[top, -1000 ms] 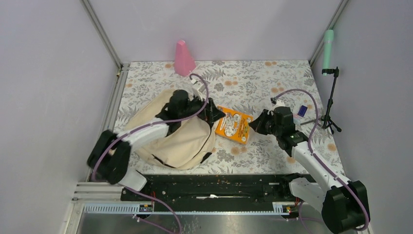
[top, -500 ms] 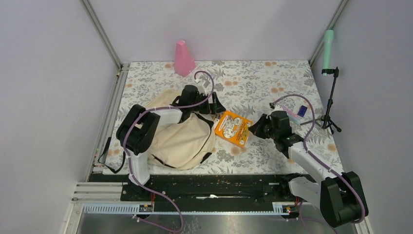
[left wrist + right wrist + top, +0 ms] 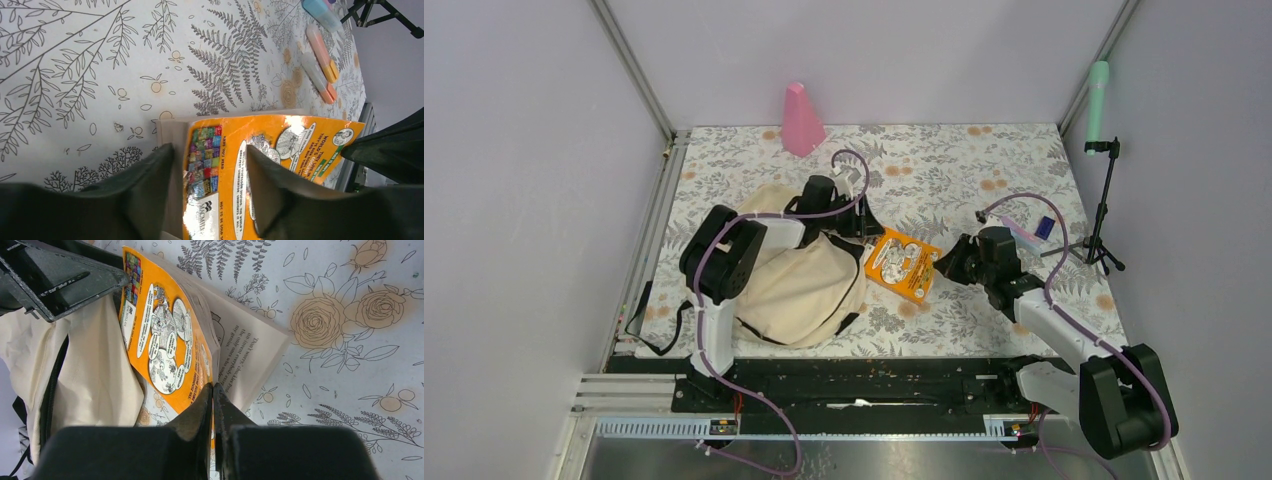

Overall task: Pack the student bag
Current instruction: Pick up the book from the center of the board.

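Orange book (image 3: 235,165): near end cut off by your left-wrist view's bottom edge.
Student bag (image 3: 809,290): top part hidden under left arm (image 3: 724,260).
Blue item (image 3: 1044,228) on desk (image 3: 984,170): too small for you to identify.

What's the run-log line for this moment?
right tool: shut on orange book cover edge | left tool: open, straddling book's opposite end | student bag: beside book, book not yet inside

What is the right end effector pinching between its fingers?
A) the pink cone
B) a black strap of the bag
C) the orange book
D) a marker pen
C: in the right wrist view the right end effector is shut on the cover edge of the orange book.
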You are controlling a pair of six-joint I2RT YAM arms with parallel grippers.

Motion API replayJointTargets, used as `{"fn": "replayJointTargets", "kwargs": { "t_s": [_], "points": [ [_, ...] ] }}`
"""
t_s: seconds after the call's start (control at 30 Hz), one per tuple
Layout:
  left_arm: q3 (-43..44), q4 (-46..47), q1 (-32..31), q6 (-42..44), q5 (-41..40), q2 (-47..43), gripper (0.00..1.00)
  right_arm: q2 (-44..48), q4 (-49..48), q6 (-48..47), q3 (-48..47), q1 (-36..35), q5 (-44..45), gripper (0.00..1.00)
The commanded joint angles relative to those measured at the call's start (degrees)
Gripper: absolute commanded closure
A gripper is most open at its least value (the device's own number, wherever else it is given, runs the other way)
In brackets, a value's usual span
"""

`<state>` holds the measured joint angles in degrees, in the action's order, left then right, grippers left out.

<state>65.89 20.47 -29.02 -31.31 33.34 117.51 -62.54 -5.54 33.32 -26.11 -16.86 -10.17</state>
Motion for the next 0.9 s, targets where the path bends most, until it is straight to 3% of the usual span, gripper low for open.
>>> {"fn": "replayJointTargets", "kwargs": {
  "t_s": [0.0,0.07,0.33,0.63,0.73,0.87],
  "points": [
    [0.33,2.78,-0.32,-0.52,4.3,-1.03,0.54,-0.94,-3.67,-0.07,-0.95,-0.19,-1.55,1.0],
    [-0.81,4.56,-0.34,-1.64,4.15,-2.27,0.64,-1.25,-4.05,0.21,-0.77,-0.19,-1.89,1.0],
    [-6.77,20.06,-0.56,-10.19,9.9,-5.7,0.7,-1.09,-3.99,-0.14,0.05,-0.19,-1.49,1.0],
    [-5.66,19.74,-2.0,-8.63,13.08,-2.68,0.58,-1.38,-3.95,-0.3,0.41,-0.19,-1.51,1.0],
    [-3.97,15.04,-2.2,-5.85,12.62,-2.08,0.48,-1.89,-3.95,-0.46,0.32,-0.19,-1.67,1.0],
    [-1.27,8.28,-3.25,-1.0,11.22,-1.65,0.49,-2.59,-4.19,-0.51,0.13,-0.19,-1.86,1.0]
  ]
}}
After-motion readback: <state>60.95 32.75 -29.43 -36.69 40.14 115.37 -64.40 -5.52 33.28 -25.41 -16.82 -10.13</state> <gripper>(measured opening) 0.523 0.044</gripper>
